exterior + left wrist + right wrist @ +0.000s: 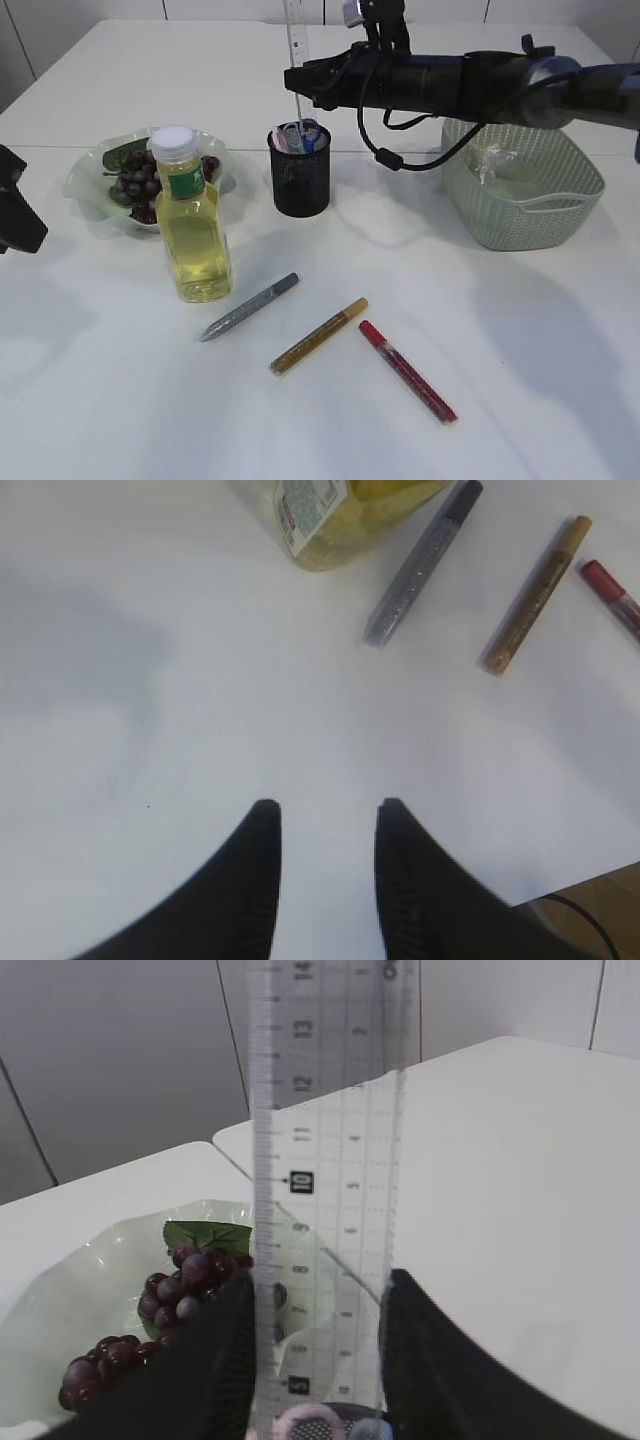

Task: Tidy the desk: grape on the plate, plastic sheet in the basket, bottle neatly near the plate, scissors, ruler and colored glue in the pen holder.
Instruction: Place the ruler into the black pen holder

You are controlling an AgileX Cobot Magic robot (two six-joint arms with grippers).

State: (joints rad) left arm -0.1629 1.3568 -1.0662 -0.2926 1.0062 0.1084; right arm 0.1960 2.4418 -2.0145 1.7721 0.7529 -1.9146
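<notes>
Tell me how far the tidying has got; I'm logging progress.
Done: grape on the plate, plastic sheet in the basket, bottle beside the plate. In hand: right gripper holds the ruler over the pen holder. Left: three glue pens on the table.

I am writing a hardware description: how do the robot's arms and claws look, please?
Both arms are black. The right arm is a long dark tube with a grey metallic joint and loose black cables looping beneath it. The right claw and left claw each have two black, tapered fingers with finely ribbed inner faces. No markings show.
</notes>
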